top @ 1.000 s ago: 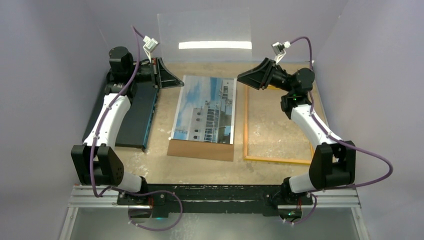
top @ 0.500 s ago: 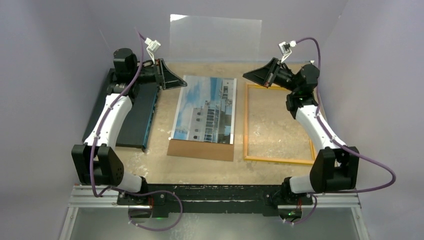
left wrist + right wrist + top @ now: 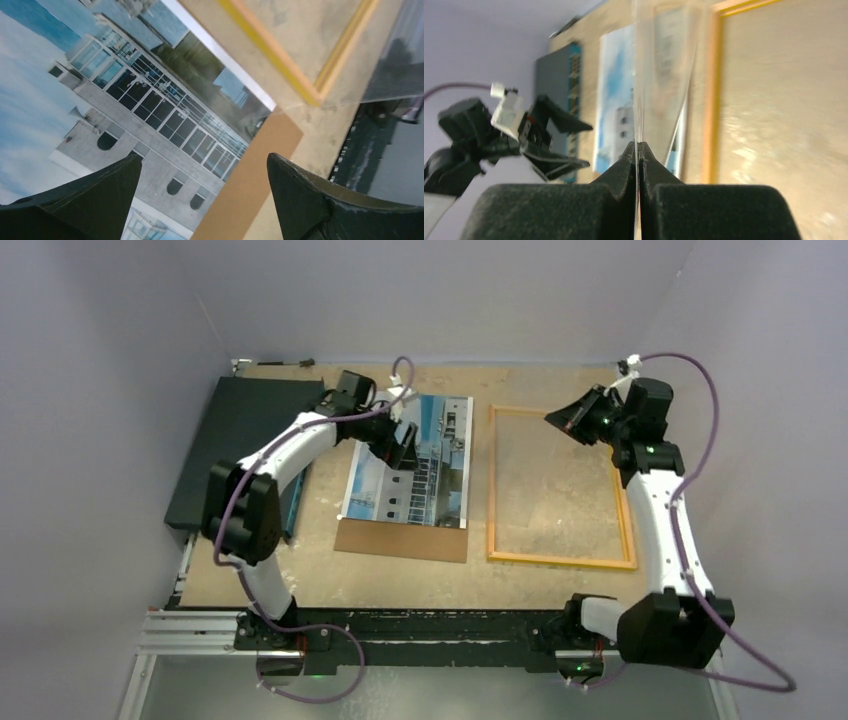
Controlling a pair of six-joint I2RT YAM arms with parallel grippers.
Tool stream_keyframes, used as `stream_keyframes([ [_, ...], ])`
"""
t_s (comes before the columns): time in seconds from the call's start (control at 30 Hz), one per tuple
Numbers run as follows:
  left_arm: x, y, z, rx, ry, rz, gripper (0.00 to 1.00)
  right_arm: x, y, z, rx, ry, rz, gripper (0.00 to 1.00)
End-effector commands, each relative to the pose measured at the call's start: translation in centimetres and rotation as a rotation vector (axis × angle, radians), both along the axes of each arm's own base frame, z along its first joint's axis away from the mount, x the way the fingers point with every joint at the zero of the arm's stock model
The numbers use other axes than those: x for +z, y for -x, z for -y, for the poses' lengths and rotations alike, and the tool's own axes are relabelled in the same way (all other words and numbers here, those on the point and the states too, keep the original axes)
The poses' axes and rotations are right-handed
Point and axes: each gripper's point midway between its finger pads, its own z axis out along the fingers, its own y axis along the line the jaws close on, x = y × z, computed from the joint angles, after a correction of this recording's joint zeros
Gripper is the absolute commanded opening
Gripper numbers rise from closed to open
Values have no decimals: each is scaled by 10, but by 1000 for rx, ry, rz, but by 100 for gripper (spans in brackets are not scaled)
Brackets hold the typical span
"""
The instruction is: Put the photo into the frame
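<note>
The desk [image 3: 400, 570] carries the yellow frame [image 3: 560, 560] flat near its right edge. The photo [image 3: 440, 490] lies face up mid-desk on a brown backing board [image 3: 400, 540]. The left gripper [image 3: 202, 160] hovers over the photo, fingers apart. The right gripper [image 3: 638, 147] is clamped on a clear sheet [image 3: 664, 60] above the frame's far edge.

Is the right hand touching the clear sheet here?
Touching. The right wrist view shows the right hand pinched shut on the edge of the clear sheet, with no gap at the grip.
</note>
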Motion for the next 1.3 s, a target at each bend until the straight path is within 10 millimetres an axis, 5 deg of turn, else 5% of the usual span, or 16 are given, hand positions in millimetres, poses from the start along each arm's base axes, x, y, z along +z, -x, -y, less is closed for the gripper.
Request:
stream_keyframes([
  [0.0, -24, -20, 23, -33, -164, 126, 96, 30, 27, 69, -360, 241, 36, 0],
  [0.13, -35, -18, 77, -73, -146, 146, 98, 57, 42, 93, -509, 292, 71, 0],
  [0.33, -57, -20, 149, -81, -57, 120, 99, 48, 51, 107, -576, 339, 44, 0],
  [0.67, -112, -34, 210, -28, -78, 87, 80, 45, 74, 145, -774, 452, 7, 0],
  [0.93, -144, -44, 214, 18, -127, 81, 71, 45, 64, 137, -730, 444, 16, 0],
  [1.27, -178, -59, 144, 164, -427, 155, 28, 41, 44, 108, -576, 367, 52, 0],
])
